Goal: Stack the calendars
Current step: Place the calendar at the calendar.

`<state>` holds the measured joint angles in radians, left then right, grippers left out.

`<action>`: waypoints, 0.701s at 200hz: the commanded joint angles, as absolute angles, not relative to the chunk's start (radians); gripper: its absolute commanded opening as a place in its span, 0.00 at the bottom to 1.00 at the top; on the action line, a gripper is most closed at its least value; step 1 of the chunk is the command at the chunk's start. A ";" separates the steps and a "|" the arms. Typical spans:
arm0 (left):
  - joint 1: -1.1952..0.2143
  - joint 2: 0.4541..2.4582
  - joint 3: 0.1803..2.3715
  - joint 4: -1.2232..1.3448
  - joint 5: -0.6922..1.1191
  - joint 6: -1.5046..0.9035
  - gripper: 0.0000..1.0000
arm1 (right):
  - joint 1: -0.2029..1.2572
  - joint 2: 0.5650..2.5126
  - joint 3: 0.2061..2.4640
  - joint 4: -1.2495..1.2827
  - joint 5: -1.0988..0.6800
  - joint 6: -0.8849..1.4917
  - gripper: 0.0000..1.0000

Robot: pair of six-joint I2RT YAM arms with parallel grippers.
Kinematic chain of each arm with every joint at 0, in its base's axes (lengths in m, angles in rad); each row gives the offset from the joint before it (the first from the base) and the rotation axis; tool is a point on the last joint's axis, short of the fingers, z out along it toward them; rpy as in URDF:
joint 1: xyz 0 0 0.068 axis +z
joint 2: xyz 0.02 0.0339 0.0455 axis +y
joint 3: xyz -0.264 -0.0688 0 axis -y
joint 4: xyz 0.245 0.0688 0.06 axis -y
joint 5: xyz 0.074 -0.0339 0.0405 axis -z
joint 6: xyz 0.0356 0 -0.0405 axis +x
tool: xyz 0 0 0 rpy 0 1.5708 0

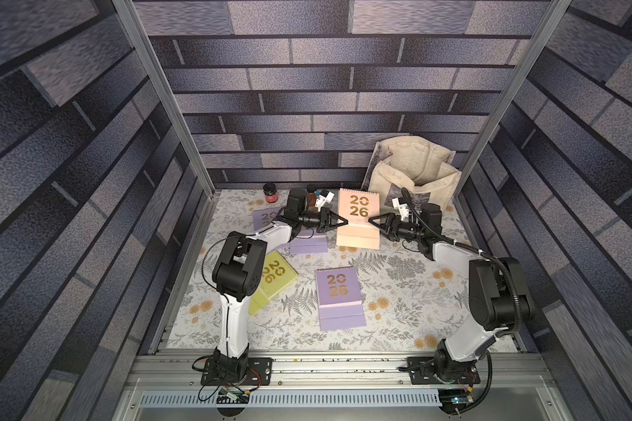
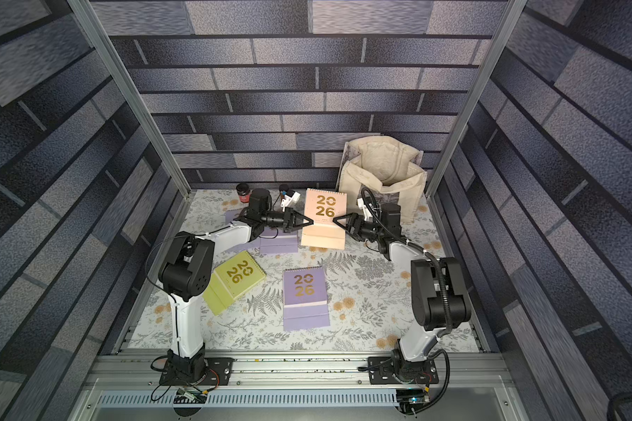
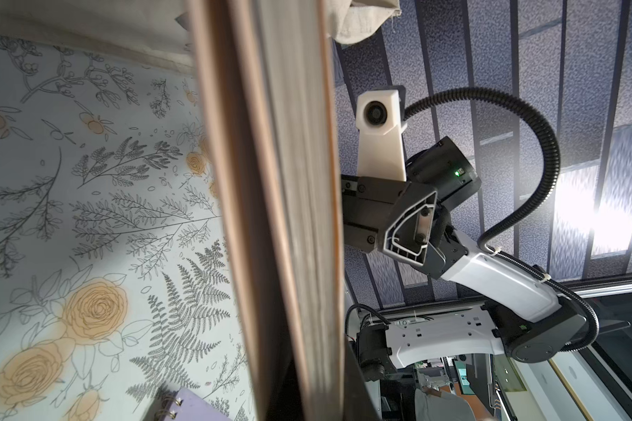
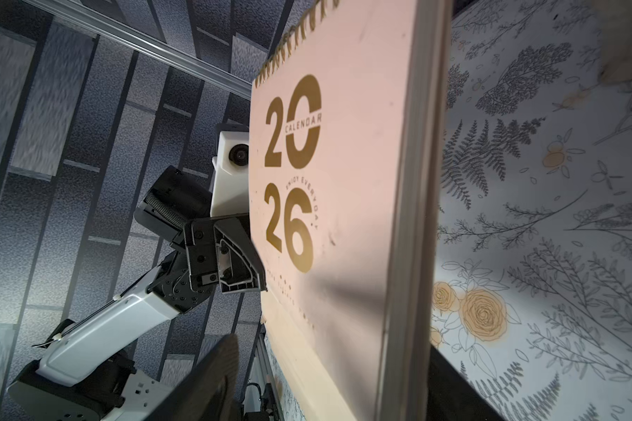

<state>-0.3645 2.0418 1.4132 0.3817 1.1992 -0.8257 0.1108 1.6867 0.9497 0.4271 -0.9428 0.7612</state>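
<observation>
A peach calendar point(image 1: 358, 218) point(image 2: 323, 218) point(image 4: 343, 218) is held off the floral table at the back centre. My left gripper point(image 1: 343, 221) point(image 2: 309, 221) point(image 3: 314, 401) is shut on its left edge point(image 3: 289, 218). My right gripper point(image 1: 373, 220) point(image 2: 336, 219) point(image 4: 336, 393) is open around its right edge, one finger point(image 4: 212, 382) standing clear of the cover. A lavender calendar point(image 1: 338, 297) point(image 2: 304, 297) lies flat at front centre, and a yellow-green one point(image 1: 274, 280) point(image 2: 234, 280) lies front left. Two more lavender calendars point(image 1: 309, 244) point(image 1: 265, 218) lie partly hidden under my left arm.
A cream tote bag point(image 1: 413, 171) point(image 2: 384, 171) stands in the back right corner, close behind my right wrist. A small red jar point(image 1: 270, 193) point(image 2: 243, 193) and a dark bottle point(image 1: 311, 197) stand at the back left by the wall. Metal frame posts flank the table.
</observation>
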 commanded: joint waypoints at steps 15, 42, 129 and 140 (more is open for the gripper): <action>-0.380 1.933 1.391 0.378 1.248 -0.745 0.00 | 0.113 1.658 0.952 0.488 -0.990 0.781 0.73; -0.398 1.925 1.382 0.364 1.274 -0.733 0.00 | 0.116 1.652 0.950 0.513 -1.014 0.788 0.71; -0.415 1.893 1.321 0.395 1.253 -0.729 0.00 | 0.154 1.648 0.960 0.539 -1.033 0.802 0.48; -0.416 1.894 1.322 0.399 1.251 -0.733 0.00 | 0.159 1.646 0.956 0.539 -1.025 0.801 0.43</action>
